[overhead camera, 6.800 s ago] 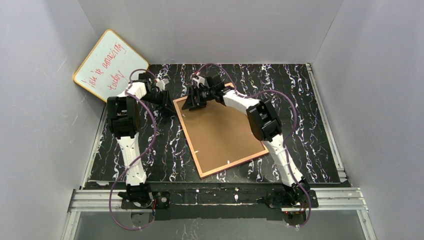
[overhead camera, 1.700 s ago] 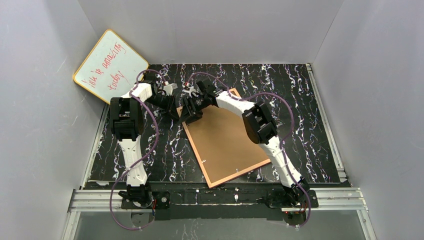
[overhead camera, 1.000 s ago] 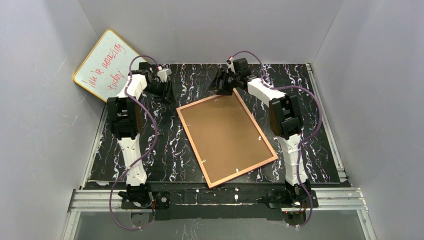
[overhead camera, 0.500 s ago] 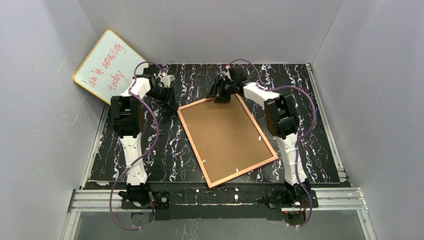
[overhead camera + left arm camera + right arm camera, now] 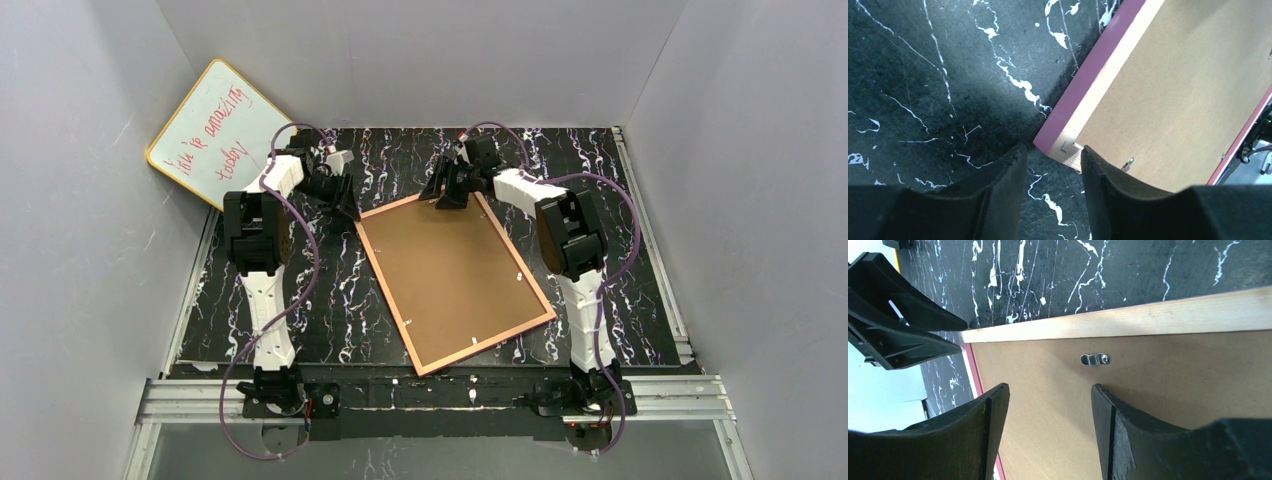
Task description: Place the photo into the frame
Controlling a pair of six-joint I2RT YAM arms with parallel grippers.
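From above, frame (image 5: pixel 385 295) back-up on the marbled surface (image 5: pixel 640 320), left fingers (image 5: pixel 345 203) at its far-left corner, right fingers (image 5: pixel 447 190) over its far edge, left wrist, fingers apart astride that corner, right wrist, fingers apart over its backing board (image 5: pixel 1173 390), near a clip (image 5: pixel 1094 359)

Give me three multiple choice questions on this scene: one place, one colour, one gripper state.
1. Where is the whiteboard? A. Leaning by the table's far-left corner. B. Flat at centre. C. At the near-right corner.
2. What colour is the frame's outer edge? A. Blue. B. Pink. C. Green.
3. The right gripper is: A. shut tight. B. clamped on the whiteboard. C. open above the backing board.
Answers: 1 A, the top view shows it propped there. 2 B, seen by the left wrist camera. 3 C, its jaws stand apart, nothing between.
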